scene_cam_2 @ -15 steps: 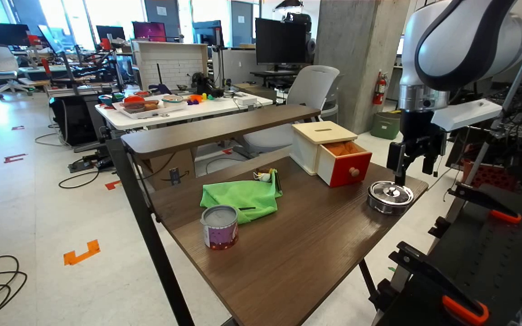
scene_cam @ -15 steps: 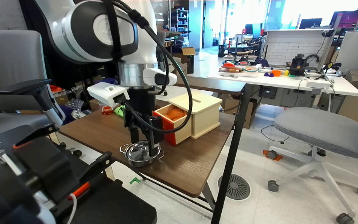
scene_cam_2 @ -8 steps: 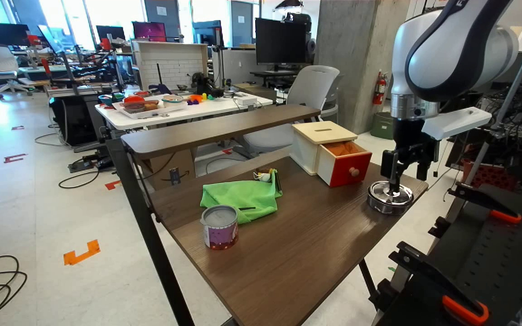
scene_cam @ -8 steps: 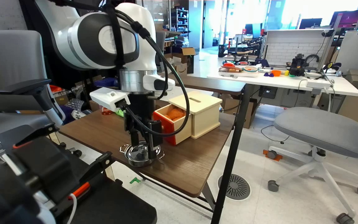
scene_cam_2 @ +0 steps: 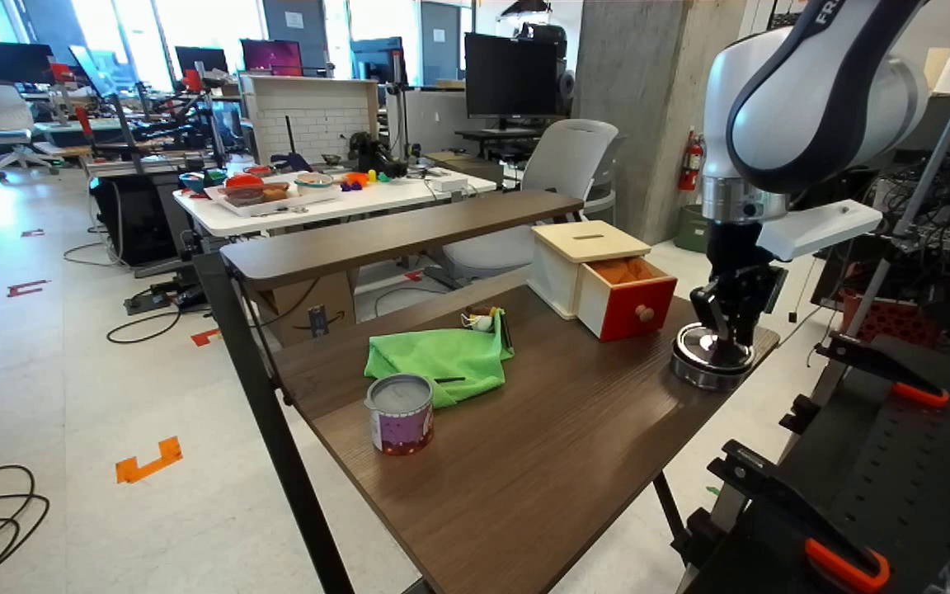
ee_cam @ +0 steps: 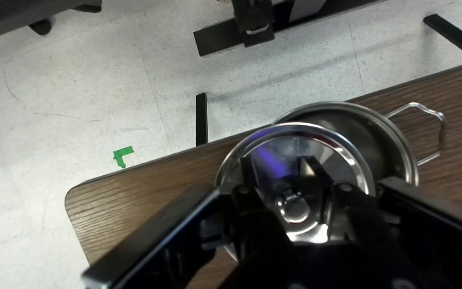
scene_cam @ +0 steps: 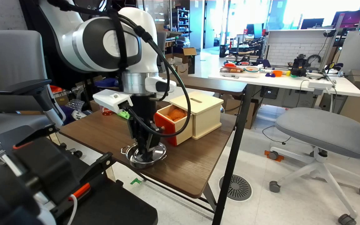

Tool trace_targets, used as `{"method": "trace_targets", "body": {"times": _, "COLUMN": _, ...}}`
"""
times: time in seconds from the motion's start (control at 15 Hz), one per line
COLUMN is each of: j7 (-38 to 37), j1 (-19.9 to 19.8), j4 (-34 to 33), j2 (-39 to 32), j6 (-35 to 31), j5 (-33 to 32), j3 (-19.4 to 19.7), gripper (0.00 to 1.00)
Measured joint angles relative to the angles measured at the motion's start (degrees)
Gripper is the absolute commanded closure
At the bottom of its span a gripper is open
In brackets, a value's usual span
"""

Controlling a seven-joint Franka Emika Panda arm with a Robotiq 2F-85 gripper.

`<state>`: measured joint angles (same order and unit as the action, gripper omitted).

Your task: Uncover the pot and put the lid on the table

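The pot stands near an edge of the brown table, its wire handle showing in the wrist view. Its shiny lid sits off-centre, so part of the pot's dark inside is visible; in an exterior view the lid looks tilted. My gripper is down at the lid, fingers on either side of the round knob. They are partly drawn together, but a gap still shows beside the knob. Whether the right finger touches the knob I cannot tell. In an exterior view the gripper largely covers the knob.
A wooden box with its red-fronted drawer pulled out stands close to the arm. Farther along the table lie a green cloth and a purple-labelled tin. A raised shelf runs along the back.
The arm has come lower over the pot, and the fingers have moved towards each other around the knob. The lid has shifted and tilted, and the pot has slid slightly.
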<state>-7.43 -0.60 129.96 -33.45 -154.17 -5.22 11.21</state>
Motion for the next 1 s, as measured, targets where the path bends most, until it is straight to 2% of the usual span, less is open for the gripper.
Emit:
{"method": "trace_targets", "body": {"times": 0.07, "j7": 0.00, "j1": 0.00, "j4": -0.06, "j2": -0.01, "j6": 0.00, "j5": 0.00, "j3": 0.00, "gripper": 1.00}}
{"method": "trace_targets", "body": {"times": 0.13, "j7": 0.00, "j1": 0.00, "j4": -0.08, "j2": -0.01, "j6": 0.00, "j5": 0.00, "j3": 0.00, "gripper": 0.77}}
{"method": "trace_targets", "body": {"times": 0.2, "j7": 0.00, "j1": 0.00, "j4": -0.09, "j2": -0.02, "j6": 0.00, "j5": 0.00, "j3": 0.00, "gripper": 0.65}}
{"method": "trace_targets", "body": {"times": 0.27, "j7": 0.00, "j1": 0.00, "j4": -0.10, "j2": -0.03, "j6": 0.00, "j5": 0.00, "j3": 0.00, "gripper": 0.63}}
{"method": "trace_targets", "body": {"times": 0.8, "j7": 0.00, "j1": 0.03, "j4": -0.46, "j2": -0.03, "j6": 0.00, "j5": 0.00, "j3": 0.00, "gripper": 0.05}}
{"method": "trace_targets", "body": {"times": 0.87, "j7": 0.00, "j1": 0.04, "j4": -0.59, "j2": -0.03, "j6": 0.00, "j5": 0.00, "j3": 0.00, "gripper": 0.01}}
{"method": "trace_targets", "body": {"times": 1.0, "j7": 0.00, "j1": 0.09, "j4": -0.75, "j2": -0.03, "j6": -0.04, "j5": 0.00, "j3": 0.00, "gripper": 0.00}}
